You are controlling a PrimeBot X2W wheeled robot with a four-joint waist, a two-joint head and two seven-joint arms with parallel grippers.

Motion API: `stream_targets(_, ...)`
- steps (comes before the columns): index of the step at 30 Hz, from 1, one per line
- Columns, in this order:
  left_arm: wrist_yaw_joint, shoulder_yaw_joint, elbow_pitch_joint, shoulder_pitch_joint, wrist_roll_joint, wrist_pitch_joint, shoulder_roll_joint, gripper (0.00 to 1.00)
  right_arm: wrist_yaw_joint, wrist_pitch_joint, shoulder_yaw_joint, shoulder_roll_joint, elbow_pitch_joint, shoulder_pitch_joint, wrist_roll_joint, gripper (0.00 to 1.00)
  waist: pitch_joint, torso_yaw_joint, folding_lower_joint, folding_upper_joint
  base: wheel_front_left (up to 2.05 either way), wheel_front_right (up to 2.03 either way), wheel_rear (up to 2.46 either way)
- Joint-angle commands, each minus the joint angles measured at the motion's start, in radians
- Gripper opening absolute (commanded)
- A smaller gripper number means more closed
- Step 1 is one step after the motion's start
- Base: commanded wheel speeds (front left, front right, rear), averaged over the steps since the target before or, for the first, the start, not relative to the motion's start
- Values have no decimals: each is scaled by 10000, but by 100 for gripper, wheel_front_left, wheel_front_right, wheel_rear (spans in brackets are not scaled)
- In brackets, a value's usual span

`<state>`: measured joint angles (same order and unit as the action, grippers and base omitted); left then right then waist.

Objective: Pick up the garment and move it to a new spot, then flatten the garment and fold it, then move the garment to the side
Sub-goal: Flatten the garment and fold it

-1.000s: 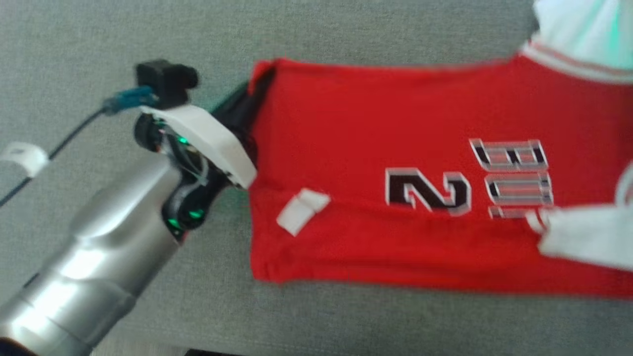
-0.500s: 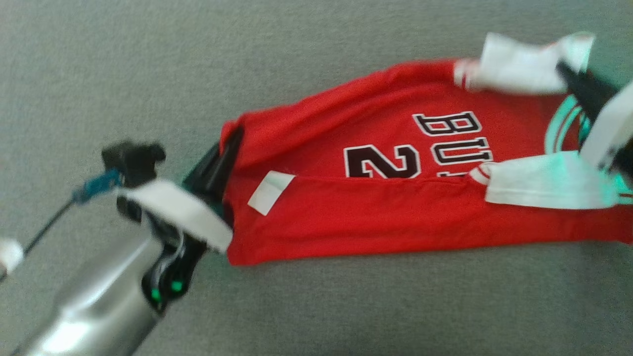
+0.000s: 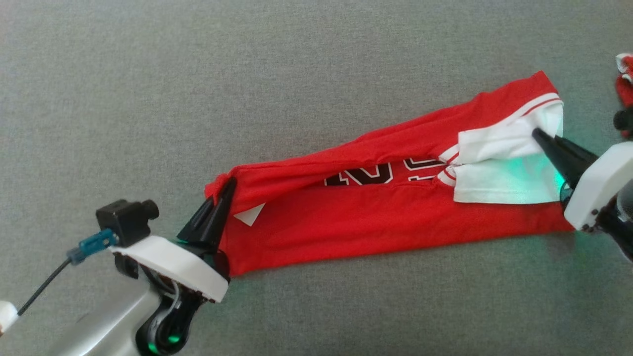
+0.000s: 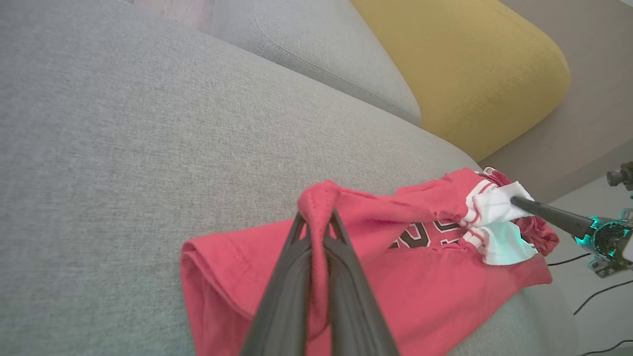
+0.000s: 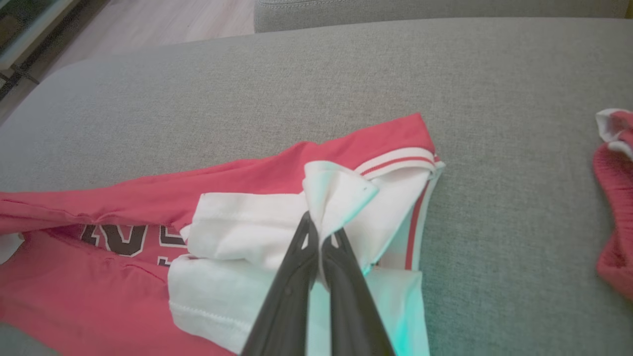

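Here, a red jersey with white sleeves is seen stretched lengthwise across a grey upholstered seat, running in the head view from lower left to upper right. It is folded along its length, the upper half being laid over the lower so that the black-and-white lettering is partly covered. A small white label is exposed near the left end. The left jaws are closed tightly on a bunched corner of the red hem at that end. In the left wrist view a pinch of red cloth is seen gripped between the two dark fingers, raised a little above the seat. The right jaws are likewise closed, with a fold of the white sleeve clamped between them at the opposite end, beside the red-and-white striped trim. A green glow is cast on the white cloth there. Between the two grips most of the jersey is rested on the seat. A second piece of red and white cloth is seen lying apart from the jersey, at the right edge of the head view. Beyond the grey seat, a yellow cushion is shown in the left wrist view, and a strip of wooden floor in the right wrist view.
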<state>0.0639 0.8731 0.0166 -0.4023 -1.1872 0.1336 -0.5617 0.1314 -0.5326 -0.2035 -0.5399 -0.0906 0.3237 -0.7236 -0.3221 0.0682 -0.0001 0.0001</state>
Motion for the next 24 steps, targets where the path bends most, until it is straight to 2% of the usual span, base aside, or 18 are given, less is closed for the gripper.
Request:
stream_targets(1, 104, -423, -320, -112, -12, 57, -445, 0, -7, -47, 22, -177, 377, -96, -91, 0, 39, -19, 1, -1, 0, 0, 0)
stream_targets(5, 205, -426, -441, 35, -3, 87, -559, 0, -7, -293, 77, -190, 340, -287, -282, 0, 116, -68, 1, -1, 0, 0, 0)
stream_targets(6, 265, -413, -446, 103, -23, 60, -595, 17, -7, -386, 79, -190, 351, -349, -331, 16, 123, -81, 1, -1, 0, 0, 0)
stream_targets(7, 438, -307, -382, 210, 139, 10, -733, 100, -7, -576, 175, -156, 316, -508, -383, 100, 140, -103, 1, -1, 0, 0, 0)
stream_targets(11, 816, 169, -193, 496, 699, -213, -1070, 100, -7, -1140, 554, -82, 273, -697, -344, 100, 174, -149, 1, -1, 0, 0, 0)
stream_targets(13, 1298, 75, -89, 620, 1055, 199, -1158, 100, -7, -1176, 1070, 104, 192, -613, -211, 100, 167, -144, 1, -1, 0, 0, 0)
stream_targets(16, 2122, -547, -86, 862, 1473, 1058, -841, 100, -7, -1213, 1956, 705, -102, -363, 171, 100, 142, -46, 1, -1, 0, 0, 0)
stream_targets(18, 2505, -1062, -206, 1017, 2031, 1246, -430, 100, -7, -1256, 2486, 1173, -300, -143, 584, 100, 106, 88, 1, -1, 0, 0, 0)
stream_targets(20, 2738, -2099, -529, 1267, 2844, 1272, 330, 100, -7, -1428, 2878, 1617, -476, 27, 985, 100, 51, 260, 1, -1, 0, 0, 0)
stream_targets(24, 2519, -3340, -857, 2159, 5044, 1278, 1703, 100, -7, -1936, 3216, 2121, -786, 128, 1929, 100, -46, 553, 1, -1, 0, 0, 0)
